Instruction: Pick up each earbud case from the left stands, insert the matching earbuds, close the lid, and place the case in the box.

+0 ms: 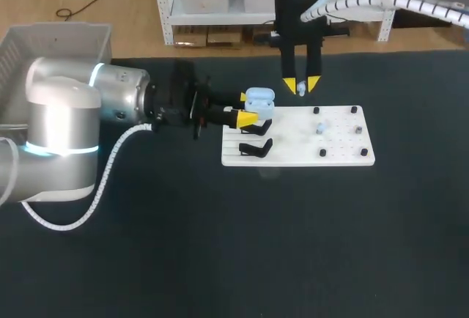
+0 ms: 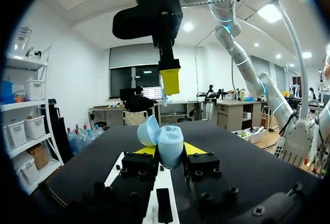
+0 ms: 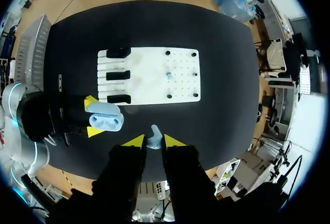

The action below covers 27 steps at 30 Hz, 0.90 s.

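Observation:
My left gripper (image 1: 249,108) is shut on a light blue earbud case (image 1: 259,100) with its lid open, held above the left end of the white board (image 1: 344,149). In the left wrist view the case (image 2: 169,146) sits between the yellow tips, lid (image 2: 148,130) tipped back. My right gripper (image 1: 301,85) hangs just beyond the board's far edge, shut on a pale blue earbud (image 3: 153,137). From the right wrist view the case (image 3: 105,121) lies ahead and to the side of that earbud. A second earbud (image 1: 320,128) rests on the board.
Black stands (image 1: 255,147) line the board's left end, and small black pegs (image 1: 322,152) dot its right part. A grey box (image 1: 44,47) stands at the table's far left, behind my left arm.

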### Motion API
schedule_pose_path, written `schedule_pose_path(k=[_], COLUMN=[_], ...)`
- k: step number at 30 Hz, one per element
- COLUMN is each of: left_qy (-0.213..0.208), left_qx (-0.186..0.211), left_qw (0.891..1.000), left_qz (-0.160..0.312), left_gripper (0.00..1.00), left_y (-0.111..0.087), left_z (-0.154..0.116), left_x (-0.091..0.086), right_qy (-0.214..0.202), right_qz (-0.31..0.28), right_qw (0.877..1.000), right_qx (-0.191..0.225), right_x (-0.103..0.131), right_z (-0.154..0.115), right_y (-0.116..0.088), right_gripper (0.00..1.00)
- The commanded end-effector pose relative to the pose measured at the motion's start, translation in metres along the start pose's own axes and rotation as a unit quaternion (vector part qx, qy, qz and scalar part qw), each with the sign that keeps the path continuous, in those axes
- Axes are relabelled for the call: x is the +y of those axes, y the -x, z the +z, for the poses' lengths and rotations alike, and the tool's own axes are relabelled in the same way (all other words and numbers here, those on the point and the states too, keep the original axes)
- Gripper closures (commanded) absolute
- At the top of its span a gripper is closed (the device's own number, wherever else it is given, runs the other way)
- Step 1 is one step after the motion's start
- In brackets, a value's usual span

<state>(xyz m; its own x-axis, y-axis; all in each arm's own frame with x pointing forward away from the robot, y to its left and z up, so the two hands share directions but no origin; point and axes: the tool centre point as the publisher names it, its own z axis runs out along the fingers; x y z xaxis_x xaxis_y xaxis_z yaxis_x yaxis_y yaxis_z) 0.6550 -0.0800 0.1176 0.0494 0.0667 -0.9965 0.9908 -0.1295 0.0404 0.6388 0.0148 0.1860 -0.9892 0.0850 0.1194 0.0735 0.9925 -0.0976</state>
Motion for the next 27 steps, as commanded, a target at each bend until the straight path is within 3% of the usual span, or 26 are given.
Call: schedule_pose_path(k=[1, 9, 27], left_qy=[-0.001, 0.004, 0.009], left_qx=[-0.003, -0.009, -0.006], left_qw=[1.000, 1.000, 1.000], left_qz=[0.003, 0.013, 0.018], left_gripper=[1.00, 1.00, 1.00], left_y=[-0.003, -0.007, -0.010], left_z=[0.004, 0.011, 0.014], left_x=[0.003, 0.004, 0.002], right_qy=[0.007, 0.035, 0.039], right_qz=[0.009, 0.027, 0.027], right_qw=[1.000, 0.999, 0.999], right_qx=[-0.003, 0.007, 0.009], right_x=[-0.002, -0.001, 0.002], right_z=[-0.001, -0.003, 0.001], right_y=[-0.004, -0.008, -0.012], right_gripper=[1.00, 1.00, 1.00])
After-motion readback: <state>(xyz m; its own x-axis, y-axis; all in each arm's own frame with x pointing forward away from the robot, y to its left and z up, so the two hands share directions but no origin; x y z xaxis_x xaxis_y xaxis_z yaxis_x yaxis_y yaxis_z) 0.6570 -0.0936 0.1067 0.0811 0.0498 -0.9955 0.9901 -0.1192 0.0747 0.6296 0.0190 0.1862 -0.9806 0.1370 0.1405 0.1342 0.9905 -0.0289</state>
